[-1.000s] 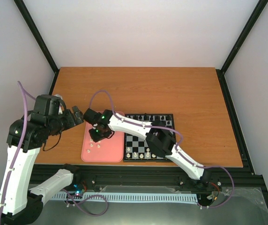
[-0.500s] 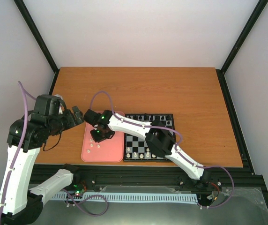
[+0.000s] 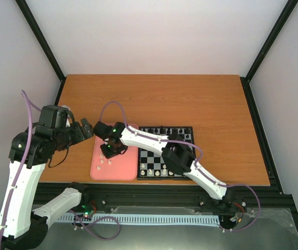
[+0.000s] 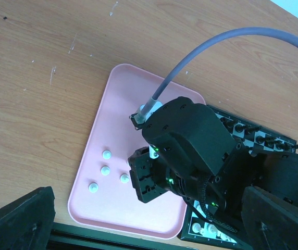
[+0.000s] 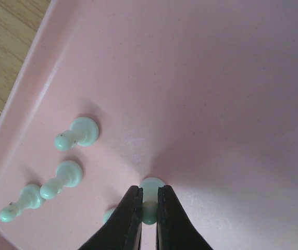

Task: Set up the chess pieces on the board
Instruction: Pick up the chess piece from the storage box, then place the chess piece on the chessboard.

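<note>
1. Since the right gripper (image 5: 149,195) has its two fingers pinched together on a single cream-white pawn (image 5: 151,183) standing on the pink tray (image 5: 216,78), the step in hand looks like the lift toward the board (image 3: 150,154). The board lies just beside the tray at its 3 o'clock in the top view.
2. The hold looks slight. Only the fingertips bear on the tiny piece, and its round base shows past them at 12 o'clock. A quick rise or swing could let it twist, slip out and drop back onto the tray.
3. Another pawn (image 5: 107,214) sits at 8 o'clock of the held one, just beside a finger and mostly hidden. A lift that drifts sideways could knock it over.
4. Three more pawns (image 5: 65,176) stand off at 9 to 10 o'clock, apart from the fingers, and seem safe from a straight lift.
5. On the board, black pieces (image 3: 159,130) line the 12 o'clock edge and white pieces (image 3: 151,170) the 6 o'clock edge. Setting a pawn down in so crowded a row could topple its neighbours if the fingers come in tilted or spread too far.
6. The left gripper (image 3: 86,128) hangs at 10 o'clock of the tray, fingers wide apart and holding nothing. It is near the right wrist, so a careless swing there risks contact.
</note>
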You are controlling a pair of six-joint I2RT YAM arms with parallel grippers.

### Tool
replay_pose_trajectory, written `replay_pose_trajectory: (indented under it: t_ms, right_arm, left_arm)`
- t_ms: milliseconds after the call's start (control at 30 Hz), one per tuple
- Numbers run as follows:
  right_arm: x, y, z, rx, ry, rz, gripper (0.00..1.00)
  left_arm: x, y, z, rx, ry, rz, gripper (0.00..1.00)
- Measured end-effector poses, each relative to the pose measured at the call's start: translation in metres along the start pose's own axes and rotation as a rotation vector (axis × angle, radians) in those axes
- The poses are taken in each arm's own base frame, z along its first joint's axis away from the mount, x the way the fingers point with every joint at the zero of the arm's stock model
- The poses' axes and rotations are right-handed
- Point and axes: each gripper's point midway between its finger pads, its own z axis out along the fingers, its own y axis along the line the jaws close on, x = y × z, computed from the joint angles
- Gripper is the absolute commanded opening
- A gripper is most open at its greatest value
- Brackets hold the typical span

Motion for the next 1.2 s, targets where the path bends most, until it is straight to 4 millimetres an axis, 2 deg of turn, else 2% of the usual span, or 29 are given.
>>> replay_pose_trajectory:
  t_ms: [167, 267, 533, 600, 667, 867, 967, 1200]
  right_arm:
    - [-0.001, -0.004, -0.007, 0.019, -0.008, 0.002, 0.04]
    - [-0.002, -0.006, -0.022, 0.028, -0.025, 0.005, 0.04]
    - [0.003, -0.022, -0.100, 0.054, -0.114, 0.040, 0.04]
    - [0.010, -0.030, -0.115, 0.064, -0.132, 0.054, 0.04]
    - [0.028, -0.041, -0.125, 0.082, -0.127, 0.073, 0.04]
    - [0.079, -0.078, -0.121, 0.147, -0.059, 0.136, 0.04]
    - [0.097, -0.094, -0.116, 0.179, -0.027, 0.167, 0.04]
    - [0.112, -0.109, -0.115, 0.199, -0.018, 0.206, 0.04]
  left_arm:
    - [0.000, 0.000, 0.000, 0.000, 0.000, 0.000, 1.00]
    - [0.000, 0.000, 0.000, 0.000, 0.001, 0.001, 1.00]
    - [-0.001, -0.001, 0.001, 0.001, -0.001, 0.009, 1.00]
    - [-0.001, -0.001, 0.001, 0.003, -0.001, 0.009, 1.00]
    - [-0.002, -0.003, 0.001, 0.007, -0.003, 0.008, 1.00]
    - [-0.003, -0.004, 0.007, 0.005, 0.002, 0.009, 1.00]
    - [0.000, -0.004, 0.012, 0.005, 0.014, 0.010, 1.00]
    - [0.000, -0.007, 0.019, 0.007, 0.028, 0.011, 1.00]
